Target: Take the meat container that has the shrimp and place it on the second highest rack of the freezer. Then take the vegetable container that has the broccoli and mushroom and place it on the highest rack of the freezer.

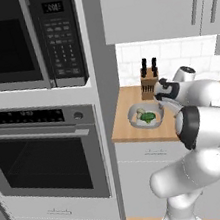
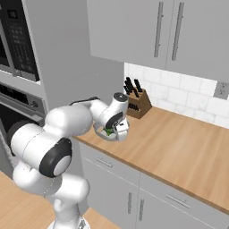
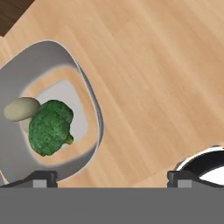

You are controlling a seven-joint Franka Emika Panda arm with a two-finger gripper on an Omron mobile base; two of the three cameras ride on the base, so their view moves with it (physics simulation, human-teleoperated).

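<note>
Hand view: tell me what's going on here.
The robot arm's gripper hangs open over the wooden counter, holding nothing. Below it sits a grey bowl with the broccoli and the mushroom inside. One fingertip is near the bowl's rim, the other out over bare counter. A knife block stands behind the bowl by the tiled wall.

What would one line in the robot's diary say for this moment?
gripper: open, above counter | beside vegetable container | broccoli, mushroom inside | nothing held
</note>
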